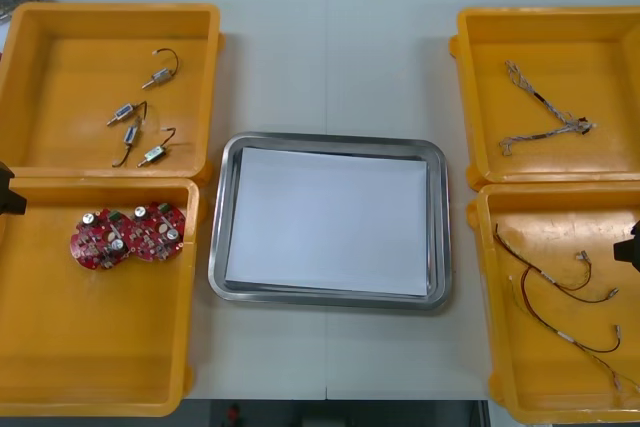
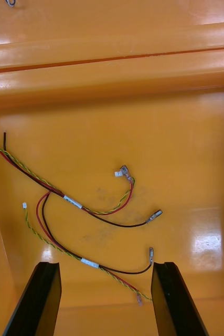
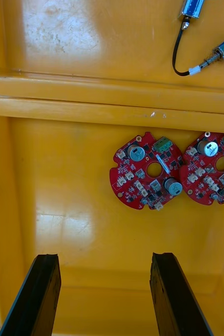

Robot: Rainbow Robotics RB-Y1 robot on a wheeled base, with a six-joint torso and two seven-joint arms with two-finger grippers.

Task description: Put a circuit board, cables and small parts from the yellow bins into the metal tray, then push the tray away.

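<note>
Two round red circuit boards (image 1: 100, 239) (image 3: 147, 170) lie side by side in the near left yellow bin (image 1: 60, 347). My left gripper (image 3: 104, 257) hangs open above that bin's floor, short of the boards, and shows at the table's left edge (image 1: 8, 195). Red and yellow cables (image 1: 560, 292) (image 2: 85, 210) sprawl in the near right yellow bin (image 1: 540, 387). My right gripper (image 2: 106, 265) is open well above them; it shows at the right edge (image 1: 630, 245). The metal tray (image 1: 330, 295), white inside, sits in the middle.
The far left yellow bin (image 1: 60, 27) holds several small metal parts (image 1: 140, 132) with black leads. The far right yellow bin (image 1: 610, 32) holds twisted cables (image 1: 545, 117). Bare table lies beyond the tray.
</note>
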